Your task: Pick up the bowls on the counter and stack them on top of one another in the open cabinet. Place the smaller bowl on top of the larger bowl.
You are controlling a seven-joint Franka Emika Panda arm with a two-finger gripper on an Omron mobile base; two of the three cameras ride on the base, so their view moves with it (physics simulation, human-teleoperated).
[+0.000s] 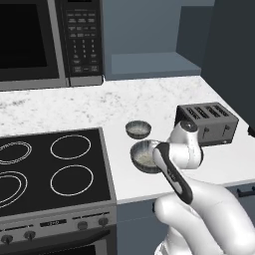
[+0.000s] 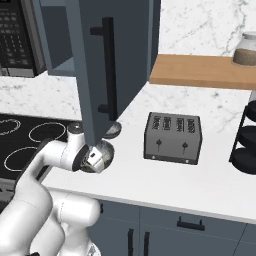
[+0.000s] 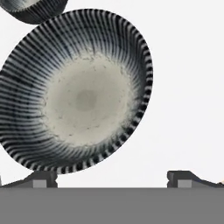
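Observation:
The larger bowl [image 1: 141,155] sits on the counter [image 1: 149,99] near its front edge, to the right of the stove, and my arm covers part of it. In the hand view the larger bowl [image 3: 78,92] lies upright, its pale inside facing me. The smaller bowl [image 1: 138,129] stands just behind it, its edge also visible as the smaller bowl [image 3: 35,11] at the top left. My gripper [image 3: 113,178] hovers above the near rim of the larger bowl, open, with nothing between its fingertips [image 3: 43,178]. The open cabinet [image 1: 149,62] is a recess above the counter, beside the microwave.
A black stovetop [image 1: 55,164] lies left of the bowls. A toaster [image 1: 206,122] stands close on their right. The microwave [image 1: 50,40] hangs at the upper left. The cabinet's open door [image 2: 100,65] hangs down in front of the bowls. A wooden shelf [image 2: 200,70] and a black rack [image 2: 245,140] are farther right.

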